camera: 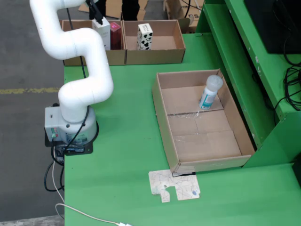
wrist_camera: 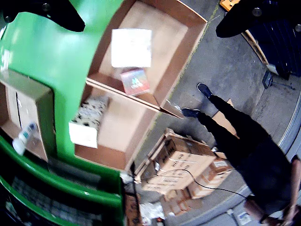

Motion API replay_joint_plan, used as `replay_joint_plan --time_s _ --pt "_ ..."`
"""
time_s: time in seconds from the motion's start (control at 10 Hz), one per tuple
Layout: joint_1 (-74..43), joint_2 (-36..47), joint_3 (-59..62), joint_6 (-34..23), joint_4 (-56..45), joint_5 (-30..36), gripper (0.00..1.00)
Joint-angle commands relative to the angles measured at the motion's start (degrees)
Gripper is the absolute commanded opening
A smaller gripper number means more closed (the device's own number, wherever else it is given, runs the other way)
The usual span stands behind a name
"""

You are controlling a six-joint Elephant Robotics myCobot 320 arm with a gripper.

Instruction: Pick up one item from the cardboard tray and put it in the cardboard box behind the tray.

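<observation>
- Cardboard tray [camera: 200,125] is the big open one sitting on the green table [camera: 122,150] in the fixed view, at about 3 o'clock from the arm's base. Only one item is in it: a white bottle [camera: 209,92] with a blue label, leaning against the tray's far wall at roughly 1 o'clock inside the tray. The wrist cam catches the same tray at its left edge, with the bottle [wrist_camera: 24,138] down at around 8 o'clock of that frame.
- White arm [camera: 77,47] is next in size. It rises from its grey base [camera: 70,127] on the table's left edge and bends up toward 12 o'clock, over the boxes at the back.
- Two cardboard boxes stand side by side behind the tray. The left box [camera: 89,56] has a white carton [camera: 103,33] and a dark red carton [camera: 115,35] standing in it. The right box [camera: 157,44] holds a black-and-white spotted carton [camera: 145,36].
- Gripper [camera: 97,15] is right at the top of the fixed view, above the white carton. Its fingers [wrist_camera: 56,14] are dark blurs in the top corners of the wrist cam, well apart, with nothing between them. It looks wide open and empty-handed.
- A flat printed cardboard scrap [camera: 175,185] lies on the table at 6 o'clock from the tray, just touching its near corner.
</observation>
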Motion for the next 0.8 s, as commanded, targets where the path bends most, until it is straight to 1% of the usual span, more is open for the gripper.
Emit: replay_joint_plan --time_s 0.0,0.2,0.3,0.4,0.6,0.7 --pt "0.6 6.1 1.3 14.6 -17.1 6.6 1.0" --pt "0.8 7.6 1.3 17.0 -20.6 8.5 1.0" --pt "0.8 7.6 1.3 17.0 -20.6 8.5 1.0" --pt "-0.5 11.7 1.3 21.7 -28.0 13.6 1.0" --pt "-0.5 11.7 1.3 21.7 -28.0 13.6 1.0" --pt "-6.0 14.7 1.3 17.5 -31.5 13.2 1.0"
